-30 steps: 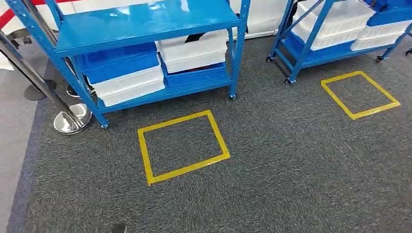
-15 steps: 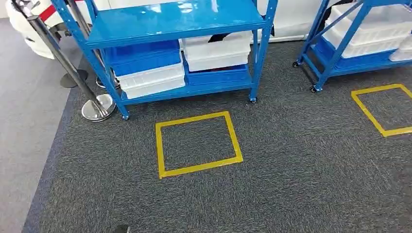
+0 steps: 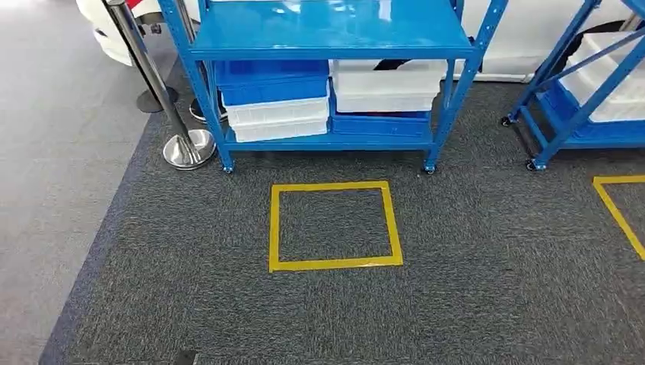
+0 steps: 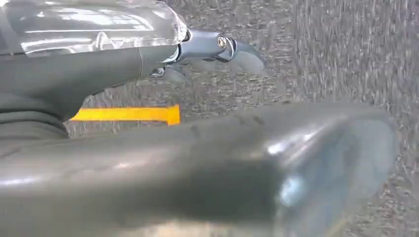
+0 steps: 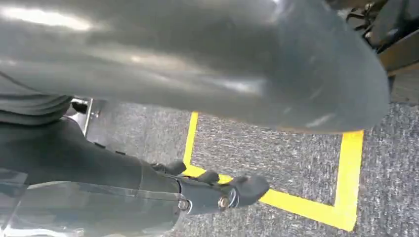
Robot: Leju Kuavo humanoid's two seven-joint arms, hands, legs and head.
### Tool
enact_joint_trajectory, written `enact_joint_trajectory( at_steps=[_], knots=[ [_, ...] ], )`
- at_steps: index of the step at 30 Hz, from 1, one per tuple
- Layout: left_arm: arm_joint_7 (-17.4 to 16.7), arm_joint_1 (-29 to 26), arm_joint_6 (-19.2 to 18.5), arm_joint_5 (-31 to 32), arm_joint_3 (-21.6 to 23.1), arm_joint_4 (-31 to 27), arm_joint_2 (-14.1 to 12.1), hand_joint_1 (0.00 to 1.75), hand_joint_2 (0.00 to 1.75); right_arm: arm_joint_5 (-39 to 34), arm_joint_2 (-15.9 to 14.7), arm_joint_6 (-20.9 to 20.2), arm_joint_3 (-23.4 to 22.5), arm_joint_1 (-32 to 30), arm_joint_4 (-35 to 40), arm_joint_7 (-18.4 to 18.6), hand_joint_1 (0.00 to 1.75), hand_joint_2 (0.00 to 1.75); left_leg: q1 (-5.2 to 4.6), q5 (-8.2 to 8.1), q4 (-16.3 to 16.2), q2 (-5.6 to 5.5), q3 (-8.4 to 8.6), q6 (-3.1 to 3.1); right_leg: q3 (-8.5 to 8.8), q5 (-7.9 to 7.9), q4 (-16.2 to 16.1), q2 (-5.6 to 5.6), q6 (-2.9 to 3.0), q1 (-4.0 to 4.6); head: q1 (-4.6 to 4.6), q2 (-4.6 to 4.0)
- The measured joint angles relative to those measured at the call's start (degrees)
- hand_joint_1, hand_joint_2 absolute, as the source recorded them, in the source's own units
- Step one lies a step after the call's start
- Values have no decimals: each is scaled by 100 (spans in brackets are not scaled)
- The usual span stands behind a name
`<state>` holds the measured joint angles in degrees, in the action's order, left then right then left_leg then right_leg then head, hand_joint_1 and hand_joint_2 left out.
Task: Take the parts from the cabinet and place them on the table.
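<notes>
Left hand seen from its wrist camera, hanging low over the floor, dark fingers stretched out, slightly apart, holding nothing; thick grey thumb blurred in the foreground. Right hand likewise hanging low, fingers extended and a little spread, empty; grey thumb large and out of focus across the frame.
</notes>
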<state>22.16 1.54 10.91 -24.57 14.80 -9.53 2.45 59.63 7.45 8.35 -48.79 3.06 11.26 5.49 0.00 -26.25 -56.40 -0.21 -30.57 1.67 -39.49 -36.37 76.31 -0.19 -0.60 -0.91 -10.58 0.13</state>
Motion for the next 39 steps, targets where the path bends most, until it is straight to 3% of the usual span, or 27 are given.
enact_joint_trajectory(
  at_steps=[1, 3, 4, 5, 6, 8, 10, 12, 14, 15, 16, 17, 19, 21, 24, 25, 26, 29, 30, 31, 32, 34, 35, 36, 39],
  knots=[
    [0, -5, 0, 0, 0, 0, 2, 0, 0, -2, -2, 4, -13, -2, 0, 9, 0, 0, 10, -20, -13, -34, 19, -15, 48, 208, -186, 0, -13, -10, 2, 0],
    [0, -6, -7, 0, 0, 0, 4, 0, 0, -2, -13, 11, -33, -9, 0, 11, 0, 0, 29, -83, -54, -95, 76, -63, 414, 784, -1059, 3, -24, -43, 2, 0],
    [0, -5, -7, 0, 0, 0, 4, 0, 0, -2, -20, 11, -39, -14, 0, 13, 0, 0, 31, -127, -85, -108, 92, -97, 599, 997, -1509, 17, -21, -58, 2, 0],
    [2, 2, -7, 0, 0, 0, 2, 0, 0, -4, -20, 11, -41, -18, -2, 15, 0, 0, -13, -188, -148, -121, 50, -157, 645, 887, -1637, 53, -8, -20, 2, 0],
    [2, 2, -7, 0, 0, 0, 2, 0, 0, -4, -20, 11, -41, -6, -2, 15, 0, 0, -4, -204, -143, -130, 47, -183, 636, 886, -1620, 56, 48, -37, 0, 0],
    [4, 0, -7, 0, 0, 0, 2, 0, 0, -4, -20, 11, -41, -1, -2, 15, 0, 0, 13, -208, -112, -130, 73, -246, 644, 860, -1621, 53, 118, 8, 0, 0],
    [4, -1, -7, 0, 0, 0, -4, 0, 0, -4, -13, 11, -41, 12, -2, 15, 0, 0, 30, -279, -198, -94, 95, -305, 699, 873, -1685, 26, 196, -38, 0, -2],
    [4, 4, -7, 0, 2, 0, 4, 0, 0, -4, -20, 15, -41, -4, 0, 15, 0, 0, 45, -606, -813, -45, -216, -356, 736, 834, -1693, -4, 257, -36, -2, -2],
    [4, -1, -7, 0, 2, 0, 2, 0, 0, -4, -20, 20, -44, -6, 0, 15, 0, 0, 63, -960, -1792, -31, -764, -395, 763, 792, -1691, -14, 282, -17, -2, 0],
    [4, -10, -7, 0, 2, 0, 2, 0, 0, -4, -20, 20, -44, -5, 0, 15, 0, 0, 63, -945, -2015, -30, -929, -393, 788, 770, -1691, -14, 280, -15, -2, 0],
    [4, -18, -7, 0, 2, 0, 2, 0, 0, -4, -20, 15, -44, -5, 0, 15, 0, 0, 63, -783, -1933, -29, -944, -387, 827, 743, -1691, -13, 276, -13, -2, 0],
    [4, -19, -7, 0, 2, 0, 2, 0, 0, -4, -20, 15, -44, -5, 0, 15, 0, 0, 62, -517, -1616, -28, -840, -369, 877, 711, -1691, -13, 266, -9, -2, 0],
    [4, -18, -7, 0, 2, 0, 0, 0, 0, -4, -17, 13, -44, -4, 0, 15, 0, 0, 51, 113, -584, -11, -426, -285, 1005, 633, -1694, -18, 238, 1, -2, 0],
    [4, -20, -7, 0, 4, 0, -15, 0, 0, -4, -4, 13, -44, -9, -7, 15, 0, 0, -13, 57, -232, 19, -269, -200, 1021, 578, -1691, -17, 176, 20, -2, 0],
    [4, -9, -7, 0, 4, 0, -17, 0, 0, -4, -4, 13, -44, 11, -7, 15, 0, 0, -39, 29, -221, -7, -263, -125, 1054, 566, -1763, -45, 70, -2, -2, 0],
    [4, -23, -7, 0, 4, 0, -15, 0, 0, -4, -4, 15, -44, 33, -2, 17, 0, 0, 58, 73, -90, -8, -159, -79, 1104, 529, -1733, -42, 36, 3, 0, 0],
    [9, -22, -7, 2, 4, 0, -9, 0, 0, -6, -7, 15, -44, 25, -2, 15, 0, 0, 36, 66, -33, -10, -97, -49, 1050, 460, -1581, -25, 31, 13, -2, 0],
    [11, -4, -7, 0, 2, 0, -13, 0, 0, -6, -7, 13, -44, 28, -2, 15, 0, 0, 17, 11, -26, -8, -51, 8, 307, -61, -356, -1, -4, 0, 2, 0],
    [9, -8, -7, 0, 2, 0, -13, 0, 0, -6, -7, 13, -44, 25, -2, 15, 0, 0, 12, -14, -28, -14, -27, 10, 78, -86, -48, -2, -18, -1, 2, 0],
    [9, -16, -7, 0, 2, 0, -13, 0, 0, -7, -7, 13, -44, 19, -2, 17, 0, 0, 10, -44, -29, -26, 12, 4, -7, 54, -31, -2, -27, -1, 2, 0],
    [9, -22, -7, 0, 2, 0, -11, 0, 0, -4, -9, 13, -44, 6, -2, 17, 0, 0, 12, -81, -29, -42, 67, -8, 54, 332, -292, -2, -27, -2, 2, 0],
    [9, -23, -7, 0, 2, 0, -4, 0, 0, -6, -22, 13, -44, -5, -2, 17, 0, 0, 15, -171, -39, -63, 199, -50, 432, 987, -1275, 0, 1, -2, 2, 0],
    [9, -24, -7, 0, 2, 0, -4, 0, 0, -7, -26, 13, -44, -23, -2, 17, 0, 0, 16, -223, -48, -64, 192, -88, 557, 1068, -1595, 15, 34, 1, 2, 0],
    [9, -8, -7, 0, 2, 0, -7, 0, 0, -7, -24, 13, -44, -17, -4, 17, 0, 0, -28, -276, -100, -71, 197, -133, 588, 1001, -1690, 24, 52, 30, 2, 0],
    [4, 11, -7, 0, 2, 0, -4, 0, 0, -6, -24, 13, -44, 2, -4, 15, 0, 0, -22, -328, -29, -67, 225, -208, 583, 919, -1664, 31, 157, 45, 0, -2]
  ],
)
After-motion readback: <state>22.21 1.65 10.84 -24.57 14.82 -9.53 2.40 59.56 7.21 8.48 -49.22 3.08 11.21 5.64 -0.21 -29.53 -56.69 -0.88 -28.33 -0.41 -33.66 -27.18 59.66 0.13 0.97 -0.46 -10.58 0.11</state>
